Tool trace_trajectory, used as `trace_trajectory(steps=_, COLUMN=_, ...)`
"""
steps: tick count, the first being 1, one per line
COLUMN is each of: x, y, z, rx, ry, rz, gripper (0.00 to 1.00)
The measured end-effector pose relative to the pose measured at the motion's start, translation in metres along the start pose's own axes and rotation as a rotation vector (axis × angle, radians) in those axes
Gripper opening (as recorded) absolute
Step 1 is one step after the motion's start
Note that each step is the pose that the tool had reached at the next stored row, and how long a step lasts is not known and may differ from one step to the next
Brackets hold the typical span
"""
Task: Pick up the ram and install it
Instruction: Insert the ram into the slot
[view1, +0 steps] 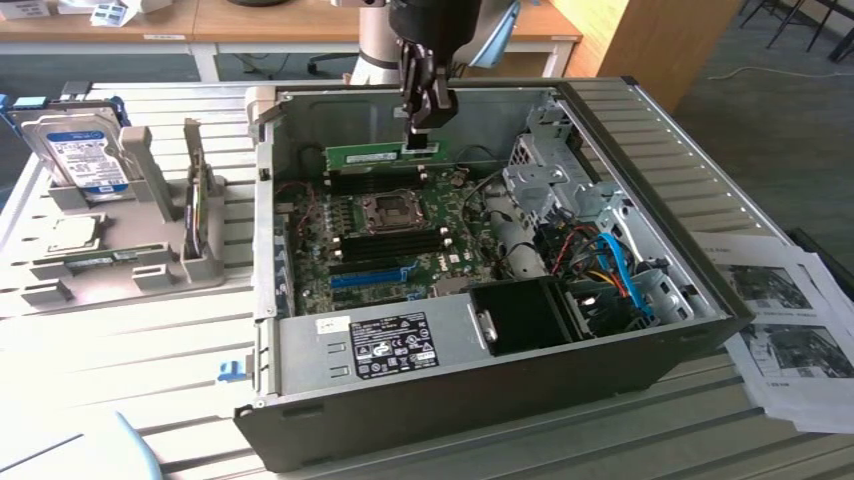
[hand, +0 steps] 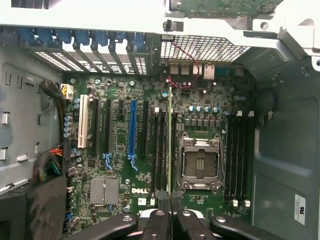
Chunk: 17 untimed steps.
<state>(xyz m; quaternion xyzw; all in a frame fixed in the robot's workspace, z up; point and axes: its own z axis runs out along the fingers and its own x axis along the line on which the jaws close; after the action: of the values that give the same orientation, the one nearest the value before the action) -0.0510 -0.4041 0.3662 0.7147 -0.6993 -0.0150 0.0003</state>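
Gripper: gripper (view1: 424, 140) (hand: 170, 214) comes down from above into the open PC case (view1: 467, 405), at the far side of the board.
Jaws: narrow, pinched on the ram near one end of its top edge.
Ram: ram (view1: 367, 156) (hand: 170, 140) is a green stick held level with its long edge down, inside the case and close to the far wall. In the wrist view it shows edge-on as a thin line running along the black mem slots (hand: 161, 150) just beside the CPU socket (view1: 394, 208) (hand: 199, 162). Can't tell if its lower edge touches a slot; from the ext. view it looks lifted off the board.
Case: lies on its side on the slatted tabletop (view1: 134, 350), side panel off, open upward.
In case: motherboard (view1: 387, 250) (hand: 120, 165) flat on the bottom, with a long blue slot (view1: 367, 277) (hand: 132, 127) and a 2nd bank of black slots (hand: 237, 160) on the other side of the socket. PSU (view1: 387, 340) w/ white label sits at the near wall, flat black panel (view1: 534, 315) beside it. Blue cables (view1: 621, 270) and a metal drive cage (view1: 547, 170) are toward the ext. view's right.
Holder: gray holder (view1: 147, 175) on the tabletop at the ext. view's left, well apart from the case.
In holder: hard drive (view1: 80, 150) w/ blue-white label stands upright; a square silver chip (view1: 74, 237) lies flat below it; a thin green strip (view1: 100, 262) sits low in the holder, too small to tell more.
Other: printed papers (view1: 787, 320) lie on the tabletop at the ext. view's right, partly under the case edge.
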Motion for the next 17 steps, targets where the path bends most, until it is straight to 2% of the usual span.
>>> trace_trajectory(steps=17, x=0.0000, y=-0.0021, z=0.0012, rx=0.0001, ry=-0.0002, rz=0.006, gripper=0.11)
